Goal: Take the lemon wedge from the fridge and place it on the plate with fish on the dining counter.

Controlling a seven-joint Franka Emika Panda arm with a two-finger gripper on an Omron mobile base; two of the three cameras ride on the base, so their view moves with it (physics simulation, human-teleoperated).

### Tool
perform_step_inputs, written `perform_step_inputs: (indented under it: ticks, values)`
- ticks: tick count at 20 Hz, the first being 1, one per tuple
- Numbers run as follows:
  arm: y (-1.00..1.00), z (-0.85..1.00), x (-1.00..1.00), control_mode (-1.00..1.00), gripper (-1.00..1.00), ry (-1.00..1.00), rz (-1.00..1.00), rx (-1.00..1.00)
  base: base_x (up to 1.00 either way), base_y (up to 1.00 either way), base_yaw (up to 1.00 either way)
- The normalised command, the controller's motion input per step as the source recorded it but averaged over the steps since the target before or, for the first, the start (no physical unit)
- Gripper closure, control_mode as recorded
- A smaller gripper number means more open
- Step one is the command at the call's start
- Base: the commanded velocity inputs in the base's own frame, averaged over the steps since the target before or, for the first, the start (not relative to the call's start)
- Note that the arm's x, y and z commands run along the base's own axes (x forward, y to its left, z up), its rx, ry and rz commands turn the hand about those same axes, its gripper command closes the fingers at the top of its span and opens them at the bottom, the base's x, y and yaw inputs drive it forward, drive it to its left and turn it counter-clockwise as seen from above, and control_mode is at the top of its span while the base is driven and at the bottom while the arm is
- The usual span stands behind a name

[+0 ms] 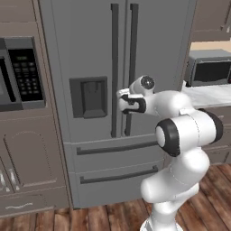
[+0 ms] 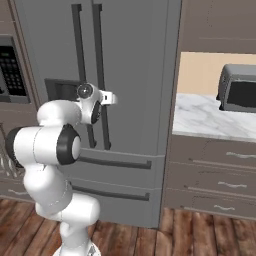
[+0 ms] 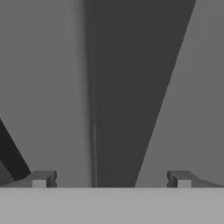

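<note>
The white arm rises from the wood floor, folds at a dark-banded elbow and reaches forward at mid-door height, its gripper (image 3: 111, 179) pressed up close to the fridge (image 1: 90, 54), whose doors are shut. In the hand view the two dark fingertips (image 3: 41, 178) stand spread wide apart with nothing between them, and a dark door handle (image 3: 127, 87) runs away from the gap between them. Two long vertical handles (image 1: 115, 67) flank the door seam just ahead of the fingers; below them lie two drawers (image 1: 115, 149), each with one bar. To the fingers' left sits one dark dispenser recess (image 1: 89, 97), and farther left a black microwave panel (image 1: 25, 74). Well off to the right, the right base view shows a marble counter (image 2: 200, 117) carrying one toaster oven (image 2: 239, 89) over three grey drawers.
</note>
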Motion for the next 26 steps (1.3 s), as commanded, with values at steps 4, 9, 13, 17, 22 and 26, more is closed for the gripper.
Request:
perform_step_inputs:
  ticks: [4, 9, 13, 17, 22, 26]
  values:
    - [0.0, 0.0, 0.63, -1.0, -1.0, 0.0, 0.0, 0.0, 0.0, 0.0, 0.0]
    - [0.0, 0.0, 0.58, -1.0, -1.0, 0.0, 0.0, 0.0, 0.0, 0.0, 0.0]
    - [0.0, -0.01, 0.44, -1.0, -1.0, 0.0, 0.0, 0.0, 0.0, 0.0, 0.0]
    - [0.0, 0.0, 0.04, -1.0, 1.0, 0.0, 0.0, 0.0, 0.0, 0.0, 0.0]
    - [0.0, 0.0, 0.0, -1.0, 1.0, 0.0, 0.0, 0.0, 0.0, 0.0, 0.0]
    - [-0.12, 0.0, -0.29, -1.0, 1.0, 0.0, 0.0, 0.0, 0.0, 0.0, 0.0]
